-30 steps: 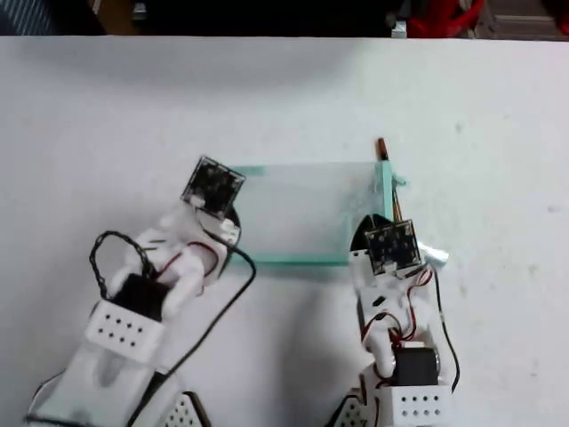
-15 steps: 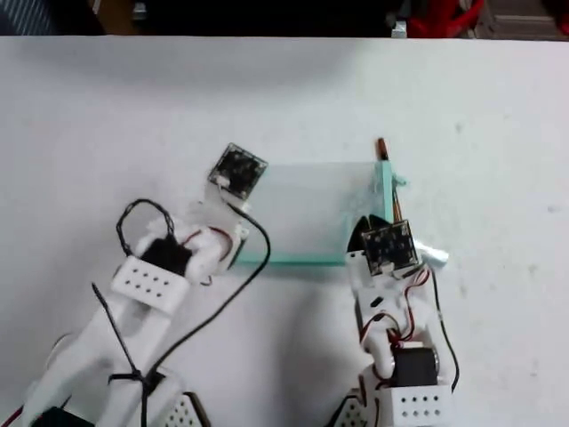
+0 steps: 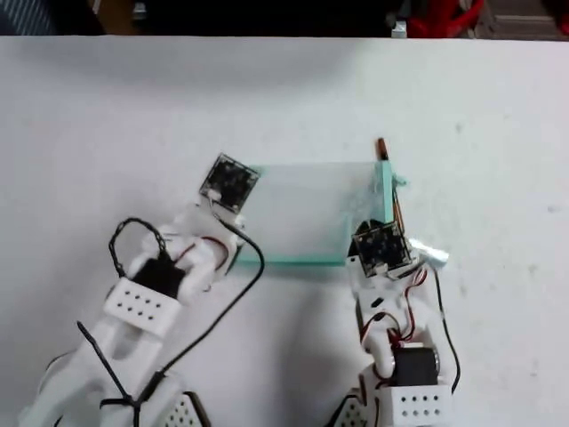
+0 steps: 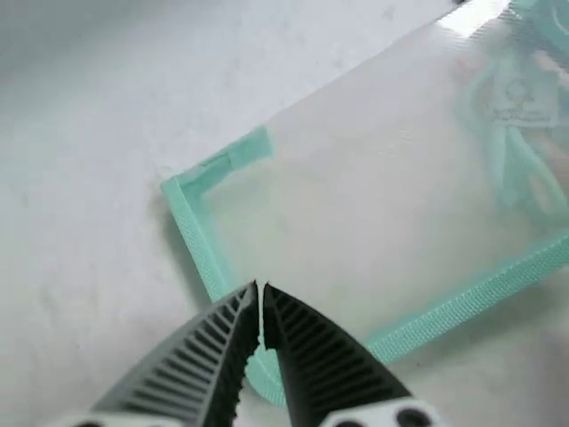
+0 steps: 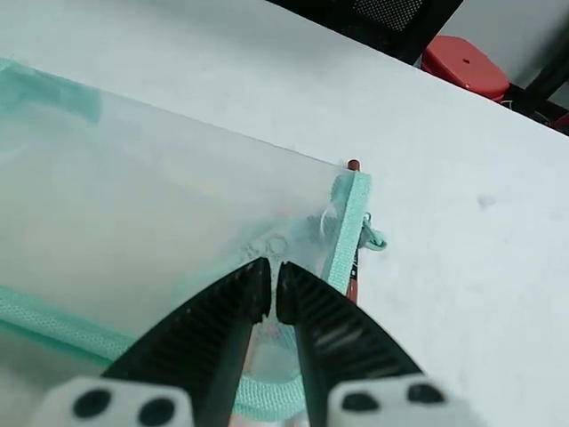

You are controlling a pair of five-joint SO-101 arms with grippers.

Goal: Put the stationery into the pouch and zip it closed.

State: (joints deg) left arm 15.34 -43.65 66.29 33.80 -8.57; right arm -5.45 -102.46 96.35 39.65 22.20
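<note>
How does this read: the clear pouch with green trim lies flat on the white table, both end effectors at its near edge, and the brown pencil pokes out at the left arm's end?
Wrong end. The brown pencil pokes out at the right arm's end of the clear pouch with green trim, as the high view shows; the rest stands.

Bright, even overhead light on white worktop; faint grey shading along its far edge, room beyond v. dark. Soft, weak shadows beside arms. Small white glare patch at one corner of translucent teal-edged plastic pouch, left wrist view.
</note>
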